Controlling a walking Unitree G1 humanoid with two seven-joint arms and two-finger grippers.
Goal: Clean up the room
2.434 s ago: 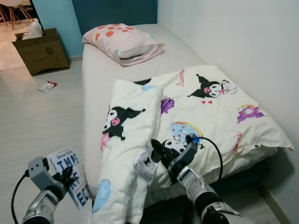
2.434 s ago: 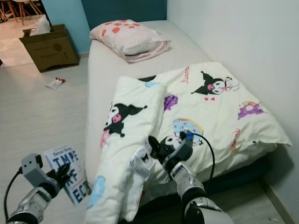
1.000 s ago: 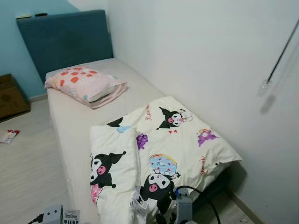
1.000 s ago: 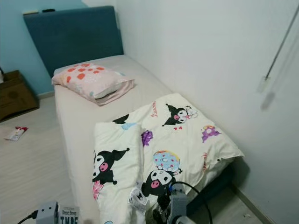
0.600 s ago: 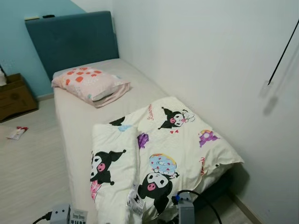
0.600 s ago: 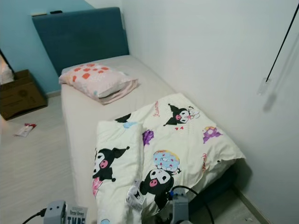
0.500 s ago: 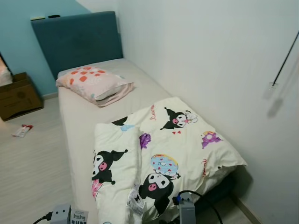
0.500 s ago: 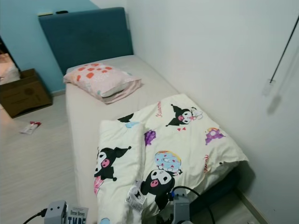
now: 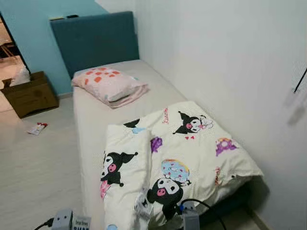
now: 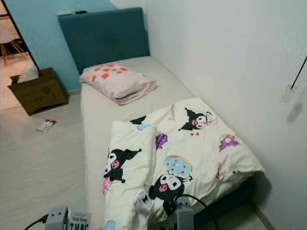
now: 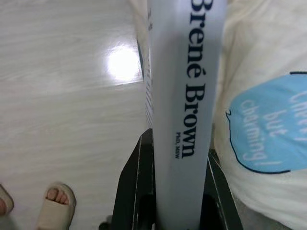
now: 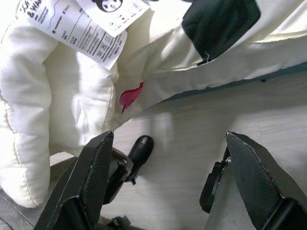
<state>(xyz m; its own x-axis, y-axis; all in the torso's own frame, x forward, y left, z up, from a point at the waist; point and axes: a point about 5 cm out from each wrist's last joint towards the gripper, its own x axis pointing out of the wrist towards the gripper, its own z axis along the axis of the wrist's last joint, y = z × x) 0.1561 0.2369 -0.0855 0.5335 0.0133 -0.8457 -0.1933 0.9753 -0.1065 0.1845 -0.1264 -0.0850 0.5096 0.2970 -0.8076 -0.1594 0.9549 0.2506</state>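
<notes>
Book (image 11: 184, 96) clamped in left gripper (image 11: 175, 191), its cover cut off.

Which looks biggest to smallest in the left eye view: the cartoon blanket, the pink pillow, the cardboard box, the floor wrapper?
1. Cartoon blanket
2. Pink pillow
3. Cardboard box, which sits farther away, so it may only look smaller than the pillow
4. Floor wrapper

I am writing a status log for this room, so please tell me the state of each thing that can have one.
Blanket: partly folded on the bed.
Pillow: flat at the bed's head.
Book: clamped in the left gripper.
Right gripper: open, empty.
Box: open, on the floor.
Wrapper: lying on the floor.
</notes>
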